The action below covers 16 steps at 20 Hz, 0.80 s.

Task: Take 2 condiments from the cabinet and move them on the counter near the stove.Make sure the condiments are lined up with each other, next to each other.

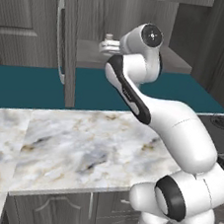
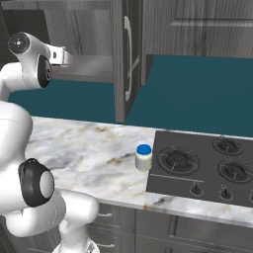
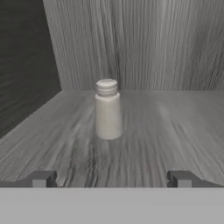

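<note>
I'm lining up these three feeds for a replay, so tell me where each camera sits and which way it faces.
Left base view: behind the arm's left, facing the marble counter and open cabinet; arm at right.
Right base view: behind its right, facing the stove and blue-lidded jar; arm at left.
Hand view: on the hand, facing the shaker bottle on the cabinet shelf beyond the open gripper.
Both base views share counter and cabinet.

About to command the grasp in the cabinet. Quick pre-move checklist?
1. Jaws of the gripper open: ok, tips spread wide.
2. Shaker upright on the cabinet shelf: ok.
3. Shaker centred between the tips: ok, roughly.
4. Tips around the shaker: not ok, it stands ahead of them.
5. Cabinet door swung clear: ok.
6. Jar already on the counter beside the stove: ok.
</note>
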Motion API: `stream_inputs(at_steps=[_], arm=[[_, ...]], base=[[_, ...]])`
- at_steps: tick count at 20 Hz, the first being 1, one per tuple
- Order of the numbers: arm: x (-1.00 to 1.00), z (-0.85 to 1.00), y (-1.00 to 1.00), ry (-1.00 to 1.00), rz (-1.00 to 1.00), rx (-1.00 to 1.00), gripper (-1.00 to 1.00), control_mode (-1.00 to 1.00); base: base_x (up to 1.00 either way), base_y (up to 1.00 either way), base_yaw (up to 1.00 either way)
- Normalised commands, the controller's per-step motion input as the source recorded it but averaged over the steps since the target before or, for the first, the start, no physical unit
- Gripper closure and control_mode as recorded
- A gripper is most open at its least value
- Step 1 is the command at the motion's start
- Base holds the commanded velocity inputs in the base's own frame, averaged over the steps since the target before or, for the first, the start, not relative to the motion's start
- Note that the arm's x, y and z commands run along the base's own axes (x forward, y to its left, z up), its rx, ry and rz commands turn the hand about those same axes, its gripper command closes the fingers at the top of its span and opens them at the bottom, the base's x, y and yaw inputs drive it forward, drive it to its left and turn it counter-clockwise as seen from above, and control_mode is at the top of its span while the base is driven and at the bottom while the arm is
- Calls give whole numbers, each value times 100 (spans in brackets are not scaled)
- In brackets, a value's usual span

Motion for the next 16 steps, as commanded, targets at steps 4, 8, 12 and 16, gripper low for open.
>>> stream_inputs(at_steps=[4,8,12,16], arm=[[37,0,18,0,-1,0,-100,-100],[36,-1,4,1,-2,0,-100,-100],[36,-6,0,1,-3,0,-100,-100],[32,-11,1,0,-3,0,-100,-100]], base=[[0,0,0],[0,0,0],[0,0,0],[0,0,0]])
